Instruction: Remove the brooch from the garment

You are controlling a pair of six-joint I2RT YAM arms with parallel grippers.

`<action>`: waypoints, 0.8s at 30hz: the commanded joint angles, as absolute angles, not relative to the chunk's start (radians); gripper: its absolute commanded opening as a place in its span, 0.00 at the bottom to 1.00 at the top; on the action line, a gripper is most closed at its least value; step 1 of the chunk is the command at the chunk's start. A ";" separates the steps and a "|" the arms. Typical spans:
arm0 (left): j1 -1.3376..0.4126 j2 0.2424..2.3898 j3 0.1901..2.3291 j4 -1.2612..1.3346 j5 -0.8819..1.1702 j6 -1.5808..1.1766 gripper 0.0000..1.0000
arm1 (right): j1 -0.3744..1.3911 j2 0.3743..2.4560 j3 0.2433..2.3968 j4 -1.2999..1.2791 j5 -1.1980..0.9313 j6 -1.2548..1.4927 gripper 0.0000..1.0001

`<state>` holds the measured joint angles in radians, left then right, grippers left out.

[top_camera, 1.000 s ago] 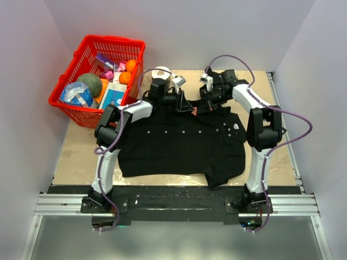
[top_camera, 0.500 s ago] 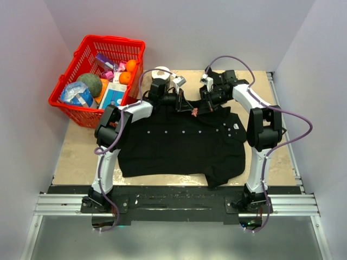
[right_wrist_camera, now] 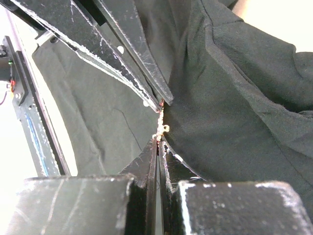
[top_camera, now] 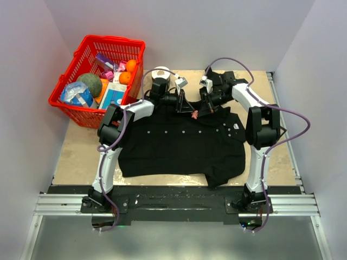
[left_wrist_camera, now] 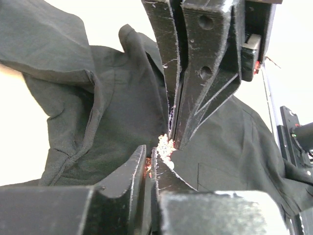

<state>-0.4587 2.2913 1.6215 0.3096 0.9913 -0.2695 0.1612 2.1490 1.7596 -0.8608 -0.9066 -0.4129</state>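
The garment (top_camera: 179, 141) is a black shirt spread on the table, with white buttons in a row. The brooch (top_camera: 193, 114) is a tiny reddish pin at the shirt's far edge, near the collar. My left gripper (top_camera: 189, 110) and right gripper (top_camera: 197, 112) meet tip to tip on it. In the left wrist view my left gripper (left_wrist_camera: 147, 155) is shut with a reddish bit of the brooch (left_wrist_camera: 165, 146) between the jaws, over the cloth (left_wrist_camera: 98, 107). In the right wrist view my right gripper (right_wrist_camera: 159, 142) is shut on the edge-on brooch (right_wrist_camera: 161, 129), and the cloth (right_wrist_camera: 244, 98) lies below it.
A red basket (top_camera: 69, 106) with fruit and packets stands at the far left. A white round object (top_camera: 161, 71) sits behind the left wrist. White walls close in the table on three sides.
Both arms have shifted slightly and the brooch sits a touch nearer. The right gripper stays shut at the brooch, and the left has just closed there.
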 commanded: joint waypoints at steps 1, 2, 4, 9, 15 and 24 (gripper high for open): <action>-0.469 2.306 1.674 0.337 1.109 -0.282 0.07 | 0.170 2.143 1.801 -0.851 -0.939 -0.416 0.00; -0.469 2.306 1.675 0.330 1.120 -0.282 0.07 | 0.172 2.144 1.801 -0.847 -0.939 -0.410 0.00; -0.469 2.307 1.677 0.316 1.147 -0.273 0.17 | 0.170 2.148 1.802 -0.836 -0.940 -0.393 0.00; -0.469 2.307 1.678 0.247 1.178 -0.213 0.16 | 0.170 2.158 1.818 -0.833 -0.939 -0.384 0.00; -0.471 2.316 1.706 0.143 1.196 -0.115 0.01 | 0.170 2.166 1.829 -0.835 -0.934 -0.376 0.00; -0.477 2.226 1.671 0.086 1.073 0.044 0.00 | 0.169 2.164 1.832 -0.833 -0.899 -0.371 0.23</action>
<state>-0.4507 2.3085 1.6829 0.1230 1.0927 -0.0597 0.1638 2.1723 1.7786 -0.9001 -0.8993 -0.3817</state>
